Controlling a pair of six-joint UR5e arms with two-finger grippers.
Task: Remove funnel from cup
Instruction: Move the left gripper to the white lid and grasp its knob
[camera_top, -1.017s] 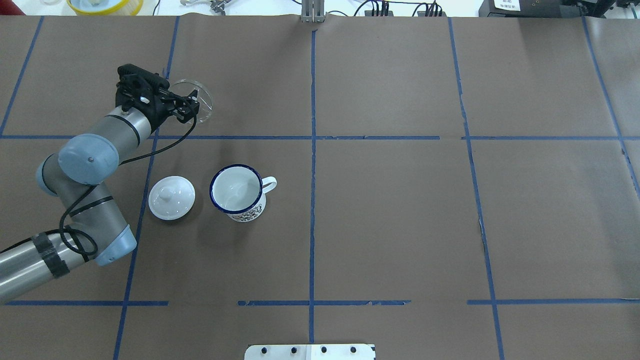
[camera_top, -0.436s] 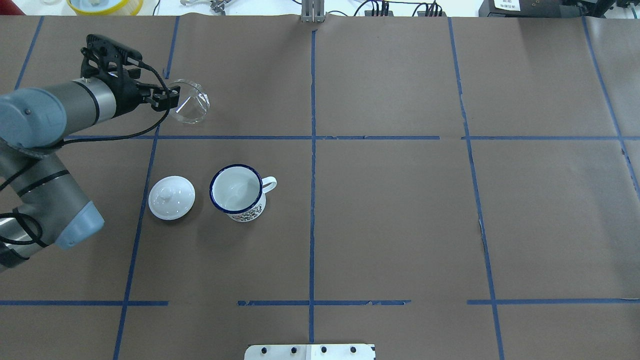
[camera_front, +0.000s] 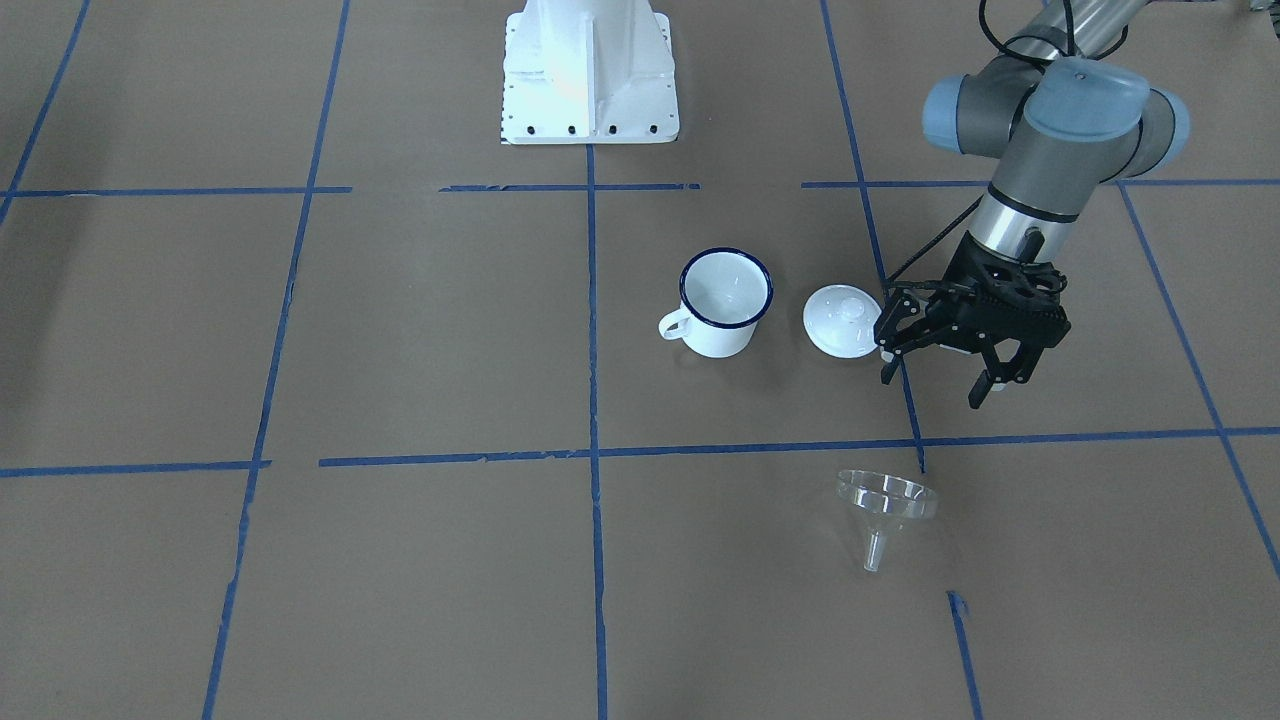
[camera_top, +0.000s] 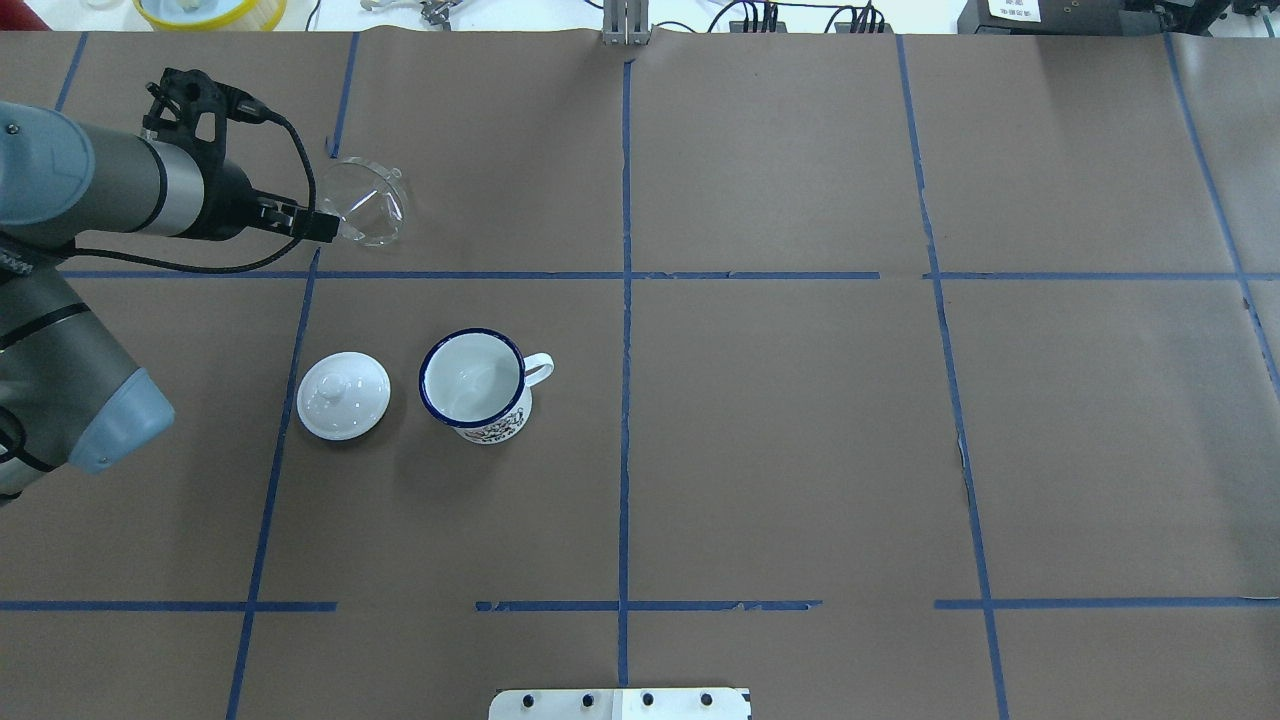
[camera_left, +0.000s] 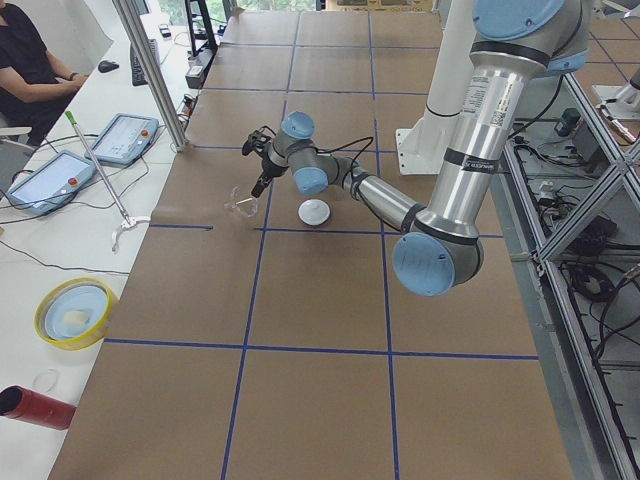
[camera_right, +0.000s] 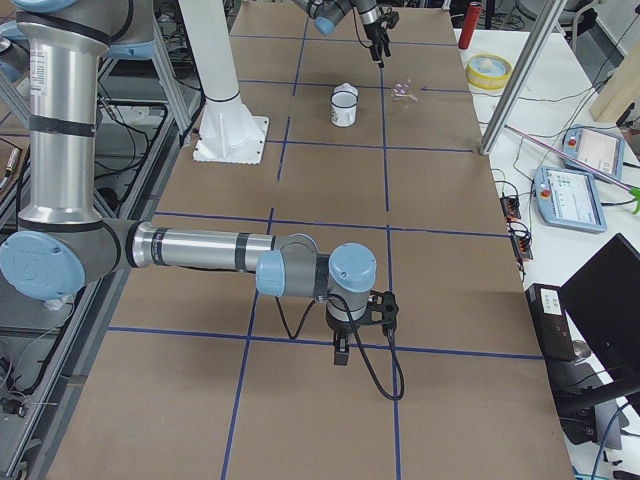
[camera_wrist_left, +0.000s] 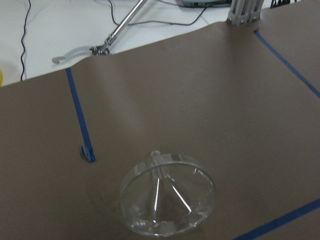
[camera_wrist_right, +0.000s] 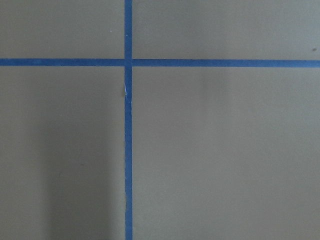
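Brown table (camera_top: 800, 450), dark-patterned cup (camera_top: 473, 382)

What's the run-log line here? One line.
funnel: on table, out of cup | left gripper: open, clear of funnel | right gripper: open, empty

I see a brown surface (camera_top: 800, 450) with blue tape lines (camera_top: 625, 450) that make big squares. The cup (camera_top: 473, 383) is white with a dark blue rim and a dark swirly pattern low on its side. The lid (camera_top: 343, 394) is plain white. The funnel (camera_front: 886, 497) is see-through. The left pincer (camera_front: 931, 390) is black.
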